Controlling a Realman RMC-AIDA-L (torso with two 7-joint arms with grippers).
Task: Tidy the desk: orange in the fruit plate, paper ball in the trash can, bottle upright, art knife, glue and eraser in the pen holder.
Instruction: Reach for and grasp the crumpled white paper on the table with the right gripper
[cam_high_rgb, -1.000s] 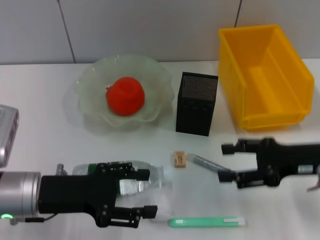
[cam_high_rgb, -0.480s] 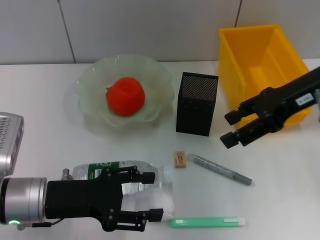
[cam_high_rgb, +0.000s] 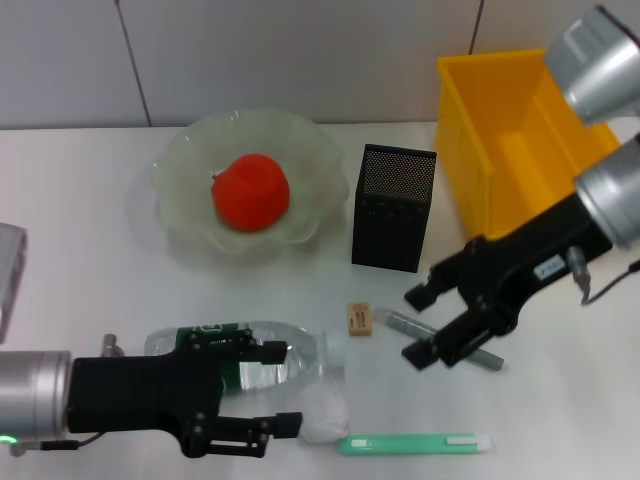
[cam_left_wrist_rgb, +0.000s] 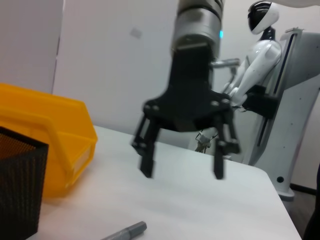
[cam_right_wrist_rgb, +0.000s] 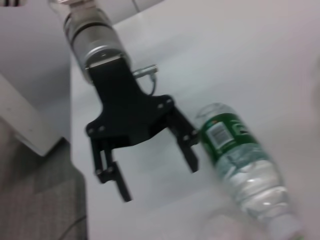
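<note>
On the white table (cam_high_rgb: 80, 250), toward the near edge: a clear bottle (cam_high_rgb: 262, 362) lying on its side, green label toward the robot's left, cap toward the right. Around it, the left pincer (cam_high_rgb: 281, 389), spread wide, one finger over the bottle's far flank, the other on the near side beside a crumpled clear paper ball (cam_high_rgb: 322, 410); no grip on either. Just beyond, at the very front, a green art knife (cam_high_rgb: 414, 443) lying flat.

Right of the bottle cap, a small tan eraser (cam_high_rgb: 359, 318), and next to it a grey glue stick (cam_high_rgb: 440, 338) lying aslant. Over that stick, the right pincer (cam_high_rgb: 422, 326), fingers wide apart and empty, tips pointing toward the robot's left, one tip on either side of the stick.

Farther back, in the pale green fruit plate (cam_high_rgb: 180, 160), the orange (cam_high_rgb: 250, 192). To the right of that, the black mesh pen holder (cam_high_rgb: 393, 207), upright, then the yellow trash can (cam_high_rgb: 523, 150) at the right rear.
</note>
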